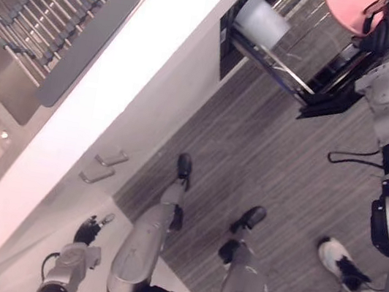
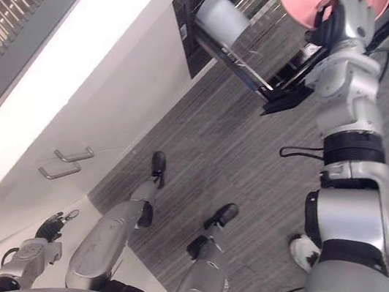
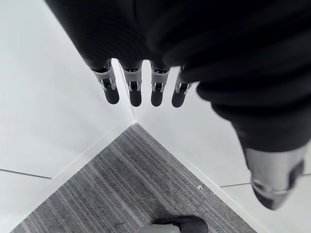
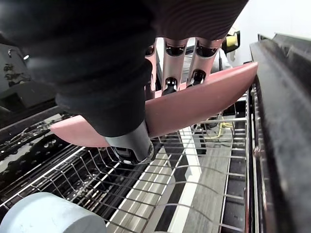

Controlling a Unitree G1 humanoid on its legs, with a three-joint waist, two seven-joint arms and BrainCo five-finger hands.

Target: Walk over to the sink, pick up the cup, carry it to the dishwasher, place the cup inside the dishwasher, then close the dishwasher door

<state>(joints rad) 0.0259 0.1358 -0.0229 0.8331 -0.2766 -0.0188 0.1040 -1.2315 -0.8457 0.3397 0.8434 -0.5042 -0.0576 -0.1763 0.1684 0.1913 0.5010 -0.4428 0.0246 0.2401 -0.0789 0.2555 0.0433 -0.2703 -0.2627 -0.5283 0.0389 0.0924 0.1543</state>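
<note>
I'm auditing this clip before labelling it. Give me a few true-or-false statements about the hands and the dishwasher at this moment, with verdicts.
1. The right hand holds a pink dish above the dishwasher rack. True.
2. The dishwasher rack is empty. False: a pale cup already lies in it.
3. The left hand grips a cabinet handle. False: it hangs open beside the white cabinet, holding nothing.
4. The dishwasher stands open. True.
</note>
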